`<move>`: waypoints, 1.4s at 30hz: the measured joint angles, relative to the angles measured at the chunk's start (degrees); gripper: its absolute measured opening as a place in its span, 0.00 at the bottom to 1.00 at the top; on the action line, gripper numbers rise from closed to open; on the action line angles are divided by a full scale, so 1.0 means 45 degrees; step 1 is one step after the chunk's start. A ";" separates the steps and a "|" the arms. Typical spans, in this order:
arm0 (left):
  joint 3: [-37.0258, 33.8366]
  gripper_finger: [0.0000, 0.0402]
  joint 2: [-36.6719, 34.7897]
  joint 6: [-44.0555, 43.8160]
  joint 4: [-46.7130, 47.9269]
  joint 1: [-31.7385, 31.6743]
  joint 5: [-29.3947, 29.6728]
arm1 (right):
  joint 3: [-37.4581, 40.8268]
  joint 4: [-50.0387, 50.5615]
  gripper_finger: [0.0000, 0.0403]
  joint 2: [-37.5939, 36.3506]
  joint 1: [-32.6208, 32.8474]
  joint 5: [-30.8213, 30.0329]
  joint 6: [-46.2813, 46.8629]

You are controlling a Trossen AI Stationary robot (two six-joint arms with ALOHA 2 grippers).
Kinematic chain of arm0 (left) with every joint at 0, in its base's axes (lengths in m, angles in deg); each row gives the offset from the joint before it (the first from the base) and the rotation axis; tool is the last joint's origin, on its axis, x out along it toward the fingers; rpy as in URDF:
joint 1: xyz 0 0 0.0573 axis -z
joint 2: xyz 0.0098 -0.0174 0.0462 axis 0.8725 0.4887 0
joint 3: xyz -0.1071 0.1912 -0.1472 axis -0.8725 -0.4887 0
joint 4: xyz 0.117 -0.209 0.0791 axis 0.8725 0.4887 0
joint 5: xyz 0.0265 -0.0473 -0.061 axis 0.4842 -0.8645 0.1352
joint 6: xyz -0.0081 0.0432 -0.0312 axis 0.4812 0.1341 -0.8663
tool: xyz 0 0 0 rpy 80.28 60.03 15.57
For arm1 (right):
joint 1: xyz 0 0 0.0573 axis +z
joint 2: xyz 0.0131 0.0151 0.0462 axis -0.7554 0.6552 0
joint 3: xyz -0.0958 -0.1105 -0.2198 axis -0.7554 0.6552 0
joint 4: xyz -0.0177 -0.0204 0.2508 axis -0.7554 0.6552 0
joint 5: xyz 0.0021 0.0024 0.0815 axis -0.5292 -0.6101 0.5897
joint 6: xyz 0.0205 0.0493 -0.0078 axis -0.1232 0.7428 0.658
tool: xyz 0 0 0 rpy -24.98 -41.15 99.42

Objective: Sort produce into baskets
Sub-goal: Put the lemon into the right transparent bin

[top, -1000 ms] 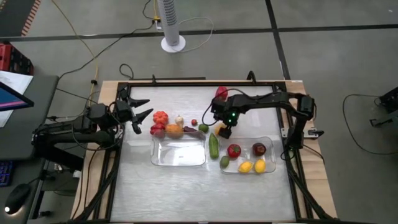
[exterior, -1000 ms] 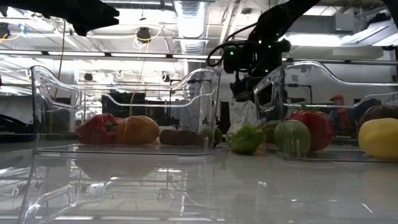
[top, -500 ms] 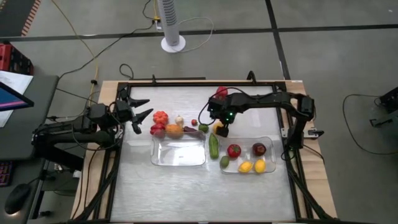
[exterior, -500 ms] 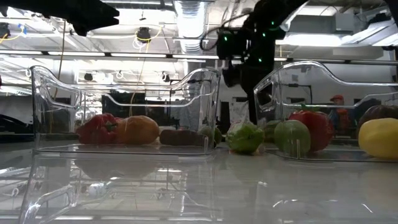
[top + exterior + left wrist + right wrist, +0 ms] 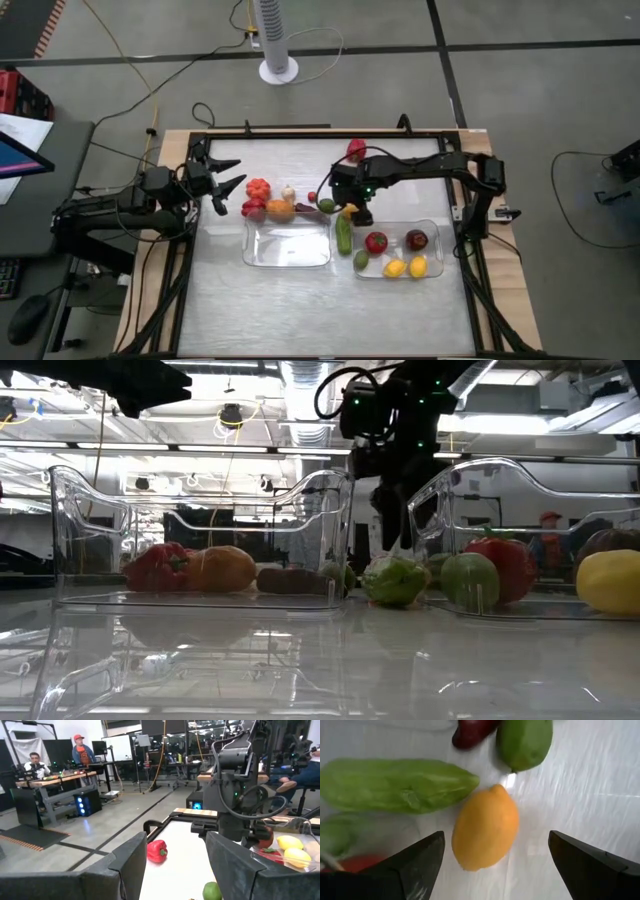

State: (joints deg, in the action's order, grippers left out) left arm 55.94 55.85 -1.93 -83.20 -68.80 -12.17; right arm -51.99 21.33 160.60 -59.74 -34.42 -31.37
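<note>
My right gripper (image 5: 354,206) is open and points down over a yellow-orange lemon (image 5: 485,827) that lies on the table; its fingers stand on either side of the lemon without touching. Beside the lemon lie a long green piece (image 5: 395,785), a green lime (image 5: 524,742) and a dark red piece (image 5: 470,732). The right clear basket (image 5: 432,228) holds a red tomato (image 5: 376,241), a dark red fruit, two yellow lemons and a green one. The left clear basket (image 5: 290,250) lies beside it. My left gripper (image 5: 228,184) is open and empty at the table's left.
A row of produce lies along the left basket's far side: red and orange pieces (image 5: 258,190), an orange one (image 5: 280,210), a white bulb (image 5: 288,192). A red pepper (image 5: 355,150) lies near the far edge. People sit at desks in the room beyond the table.
My right arm's wrist has risen and gone a little toward the table's left, so the fingers now hang straight down over the lemon. The produce has stayed where it was.
</note>
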 joint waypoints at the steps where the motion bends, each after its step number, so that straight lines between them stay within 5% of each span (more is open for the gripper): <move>1: 0.0000 0.48 0.0000 0.0000 0.0000 0.0000 0.0000 | 0.0000 -0.0051 0.95 0.0013 -0.0019 0.0000 0.0099; 16: 0.0000 0.48 0.0005 0.0000 -0.0039 -0.0003 0.0000 | 0.0000 -0.0531 0.95 0.0013 -0.0433 0.0670 0.3611; 42: 0.0000 0.48 0.0036 -0.0049 -0.0126 -0.0005 0.0000 | -0.1751 0.1528 0.88 0.0223 -0.0729 0.0742 0.6136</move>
State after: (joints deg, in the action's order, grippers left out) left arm 55.94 56.01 -2.15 -83.76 -68.82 -12.17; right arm -59.88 28.21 161.60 -63.01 -31.08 -3.76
